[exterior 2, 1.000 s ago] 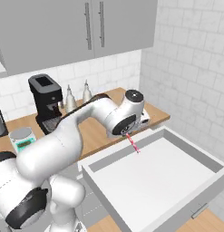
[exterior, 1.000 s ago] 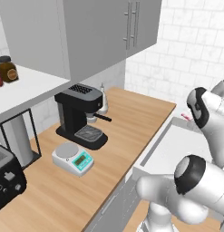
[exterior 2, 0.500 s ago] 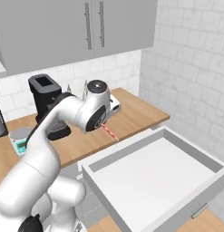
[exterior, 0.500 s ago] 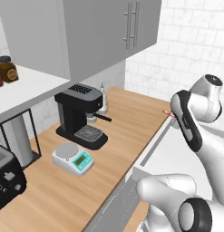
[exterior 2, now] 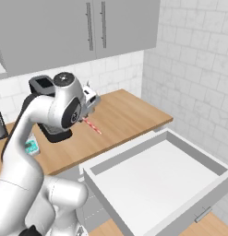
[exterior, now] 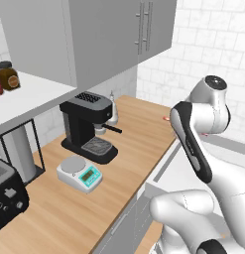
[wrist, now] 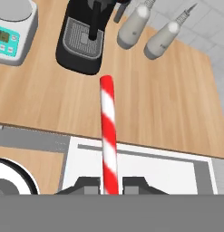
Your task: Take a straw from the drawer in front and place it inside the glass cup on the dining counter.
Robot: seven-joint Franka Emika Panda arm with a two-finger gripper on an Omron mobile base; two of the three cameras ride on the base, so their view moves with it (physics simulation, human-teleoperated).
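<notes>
My gripper (wrist: 110,186) is shut on the upper end of the red-and-white striped straw (wrist: 108,129), which points away from the hand over the wood worktop (wrist: 168,99). From the right base the straw (exterior 2: 93,126) slants down from the gripper (exterior 2: 84,118), held in the air above the worktop, left of the open drawer (exterior 2: 152,184). The drawer's pale inside (wrist: 154,172) lies bare under the hand. In the left base view a red tip of the straw (exterior: 165,118) peeks out behind the arm. The glass cup and dining counter are out of view.
A black coffee machine (exterior: 87,126) and a small scale (exterior: 79,173) stand on the worktop (exterior: 139,149), with two grey shakers (wrist: 133,27) near the wall. A toaster (exterior: 5,193) sits far left. Grey wall cabinets (exterior 2: 87,32) hang overhead. The drawer juts out into the aisle.
The arm has swung left and lifted, carrying the straw from above the open drawer to above the worktop. The drawer stays open.
</notes>
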